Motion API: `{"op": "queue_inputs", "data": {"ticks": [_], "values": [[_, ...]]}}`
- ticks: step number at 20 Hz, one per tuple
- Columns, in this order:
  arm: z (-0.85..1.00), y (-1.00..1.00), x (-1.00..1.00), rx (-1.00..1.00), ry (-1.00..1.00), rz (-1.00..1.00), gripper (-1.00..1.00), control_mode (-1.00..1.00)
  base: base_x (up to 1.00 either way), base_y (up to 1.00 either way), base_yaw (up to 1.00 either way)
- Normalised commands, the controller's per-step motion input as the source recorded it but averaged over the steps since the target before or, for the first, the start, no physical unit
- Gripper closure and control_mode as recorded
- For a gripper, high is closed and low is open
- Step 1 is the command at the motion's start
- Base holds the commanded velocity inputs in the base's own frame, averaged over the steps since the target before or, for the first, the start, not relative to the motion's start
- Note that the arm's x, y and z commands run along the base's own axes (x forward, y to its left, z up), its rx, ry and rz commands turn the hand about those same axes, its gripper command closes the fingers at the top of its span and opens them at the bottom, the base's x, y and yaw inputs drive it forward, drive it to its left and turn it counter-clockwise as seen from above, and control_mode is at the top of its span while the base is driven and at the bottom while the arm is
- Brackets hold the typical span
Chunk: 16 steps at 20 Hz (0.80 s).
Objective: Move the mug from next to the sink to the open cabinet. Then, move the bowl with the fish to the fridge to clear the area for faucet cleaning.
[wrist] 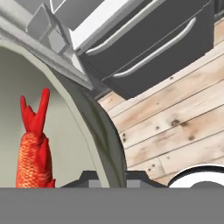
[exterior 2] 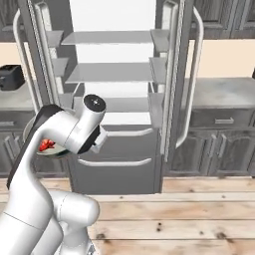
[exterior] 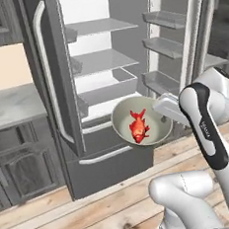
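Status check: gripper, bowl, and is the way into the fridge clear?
Gripper shut on bowl rim. Fish inside, bowl held before open fridge. Shelves bare, nothing blocking.

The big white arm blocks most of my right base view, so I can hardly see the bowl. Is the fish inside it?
Observer: Yes. In the left base view the fish lies in the middle of the bowl.
Operator: Is the bowl in the fridge yet?
Observer: Not yet. The left base view shows it in the air just in front of the open fridge, with no shelf under it.
Operator: How is it being held?
Observer: The hand view shows the gripper shut on the bowl's rim, one fingertip inside the wall and one outside.
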Motion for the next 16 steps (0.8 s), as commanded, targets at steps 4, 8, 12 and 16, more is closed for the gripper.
{"op": "queue_inputs", "data": {"ticks": [4,8,12,16], "values": [[0.0,0.0,0.0,0.0,0.0,0.0,1.0,1.0,1.0,-0.21,0.02],[0.0,0.0,0.0,0.0,0.0,0.0,1.0,1.0,1.0,-0.61,0.0],[0.0,0.0,0.0,0.0,0.0,0.0,1.0,1.0,1.0,-0.35,0.0],[0.0,0.0,0.0,0.0,0.0,0.0,1.0,1.0,1.0,0.03,0.0]]}}
